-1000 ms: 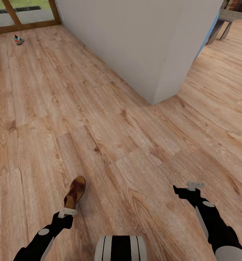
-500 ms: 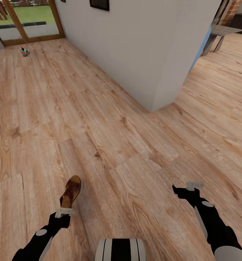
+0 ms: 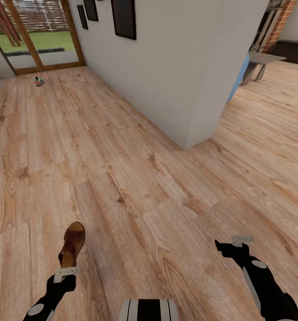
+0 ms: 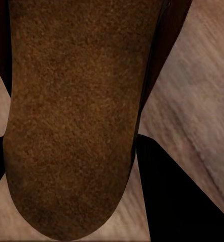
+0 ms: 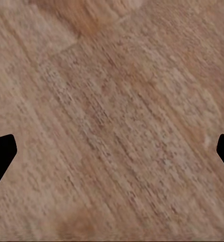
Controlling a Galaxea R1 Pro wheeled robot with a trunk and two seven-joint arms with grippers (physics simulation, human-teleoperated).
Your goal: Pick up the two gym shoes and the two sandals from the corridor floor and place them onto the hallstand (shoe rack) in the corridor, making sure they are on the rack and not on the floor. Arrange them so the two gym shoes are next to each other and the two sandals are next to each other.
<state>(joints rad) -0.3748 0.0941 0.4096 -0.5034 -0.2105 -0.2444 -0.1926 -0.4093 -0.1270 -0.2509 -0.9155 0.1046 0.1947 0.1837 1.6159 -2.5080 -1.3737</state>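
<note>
Left gripper point(image 3: 65, 272) is clamping a brown sandal point(image 3: 72, 244) by the heel, w/ the corridor floor point(image 3: 122, 169) under it, and the left wrist cam is showing its tan footbed point(image 4: 71, 116) up close between the fingers. Right gripper point(image 3: 240, 240) is hanging w/ fingers wide apart, holding nothing. Head cam is also picking up one gym shoe point(image 3: 38, 81) lying way off by the glass door point(image 3: 42, 40).

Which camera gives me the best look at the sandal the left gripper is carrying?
The head view: the whole sandal shows there, sticking forward from the left gripper above the corridor floor. The left wrist view shows the sandal's footbed very close, edges cropped. The right wrist view looks at floor.
</note>
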